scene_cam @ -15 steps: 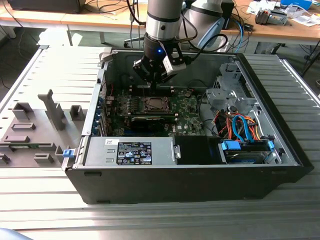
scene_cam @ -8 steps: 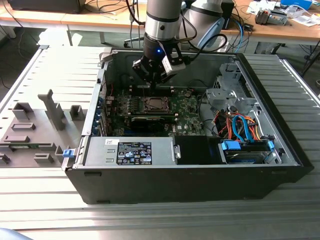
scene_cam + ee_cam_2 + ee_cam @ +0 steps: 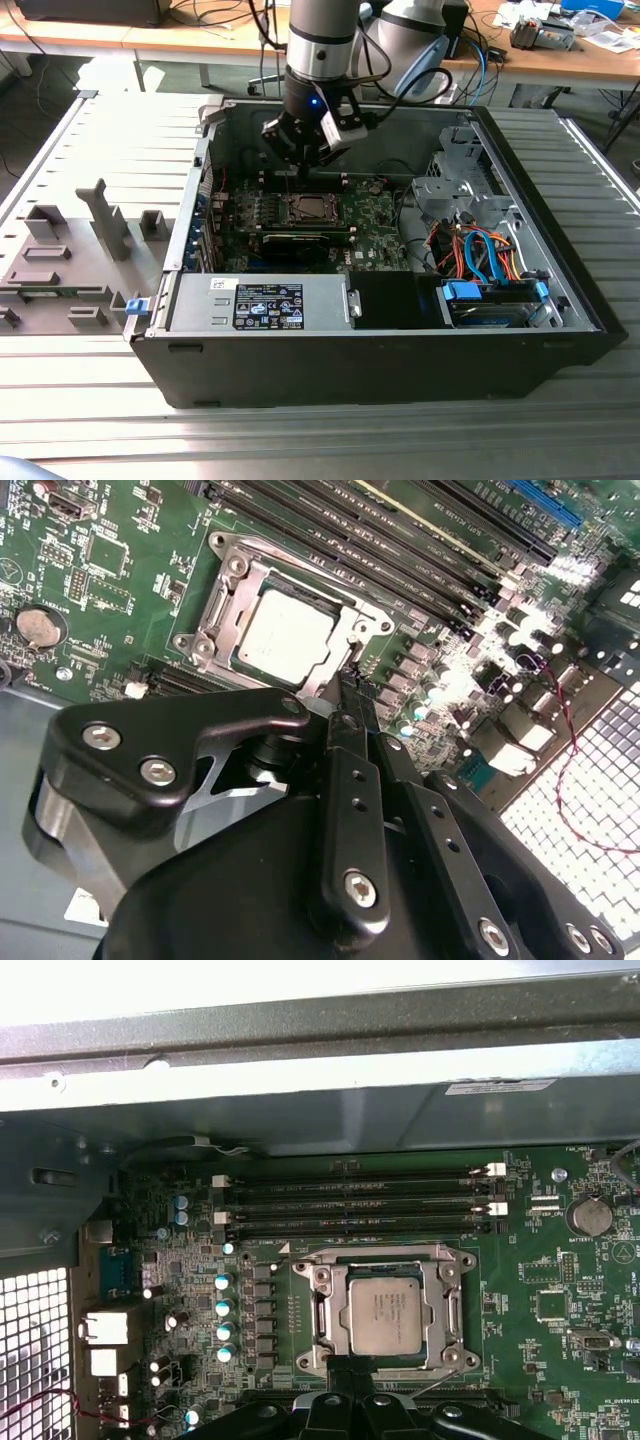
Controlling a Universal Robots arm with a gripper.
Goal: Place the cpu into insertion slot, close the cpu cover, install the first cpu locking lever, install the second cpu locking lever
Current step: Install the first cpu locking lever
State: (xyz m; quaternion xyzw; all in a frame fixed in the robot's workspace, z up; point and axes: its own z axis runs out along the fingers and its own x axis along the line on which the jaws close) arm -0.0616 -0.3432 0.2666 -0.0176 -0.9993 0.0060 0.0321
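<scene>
Materials and finish: metal chip and frame, matt board, black gripper parts.
the cpu [image 3: 386,1316] has a dull silver-grey metal top, smooth, faint print; the cpu cover [image 3: 322,1305] around it is thin bare silver metal, slightly shiny at the edges. the insertion slot [image 3: 225,600] rim looks like brushed metal. Green circuit board [image 3: 120,590] is matt with a light sheen. the gripper [image 3: 348,695] is black, semi-gloss, smooth, with bright metal screws. Computer case [image 3: 380,350] is matt black outside, grey sheet metal inside. Ribbed table [image 3: 80,400] looks like matt grey metal. Cables [image 3: 480,250] are glossy blue and orange plastic.
</scene>
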